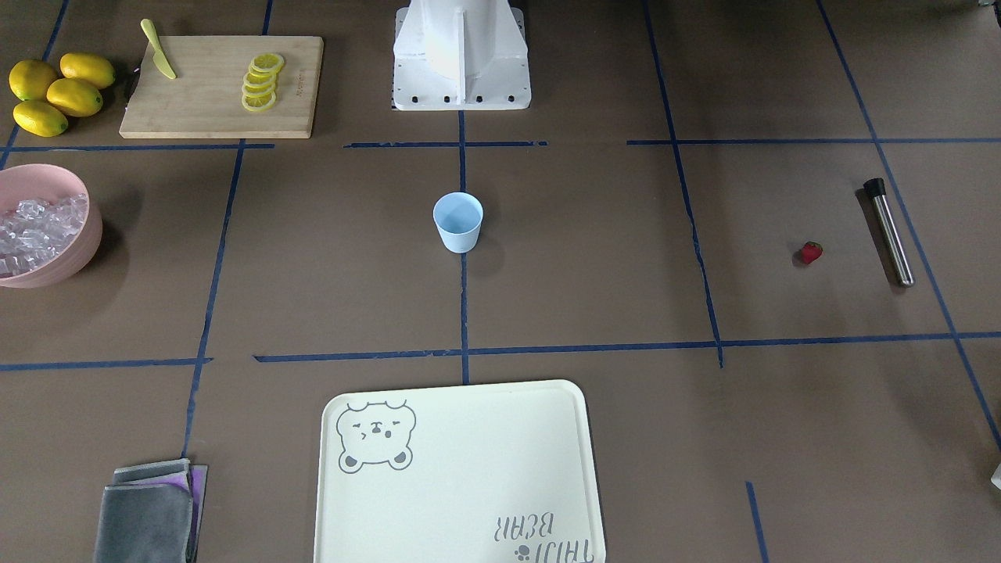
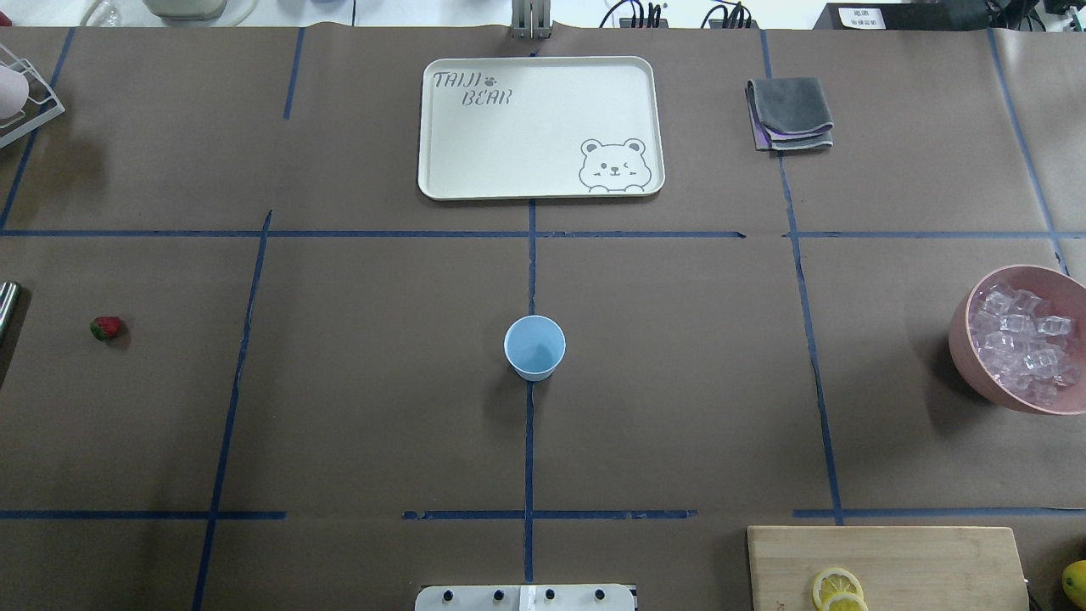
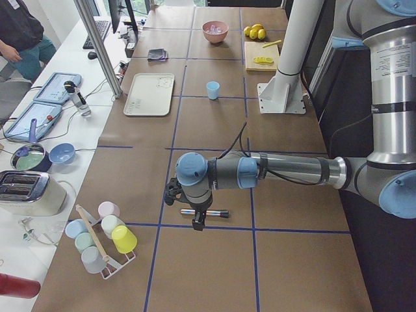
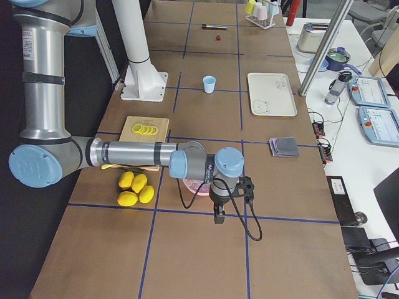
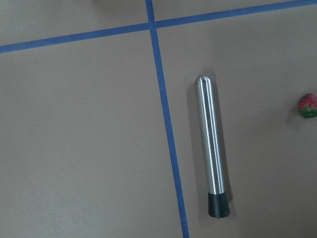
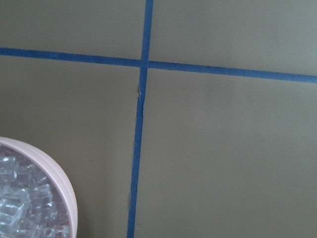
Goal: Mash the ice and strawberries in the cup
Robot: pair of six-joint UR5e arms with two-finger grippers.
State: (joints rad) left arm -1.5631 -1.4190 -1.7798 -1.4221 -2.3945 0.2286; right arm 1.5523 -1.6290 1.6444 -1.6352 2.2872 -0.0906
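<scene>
Cup (image 1: 458, 222) sits mid-table, strawberry (image 1: 811, 252) and ice (image 1: 39, 231) toward opposite ends; left hand (image 3: 197, 226), right hand (image 4: 219, 218): cannot tell opening.

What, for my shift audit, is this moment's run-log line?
stage: mashing not started | cup: empty, upright, mid-table | strawberry: on table near steel muddler | ice: in pink bowl
</scene>
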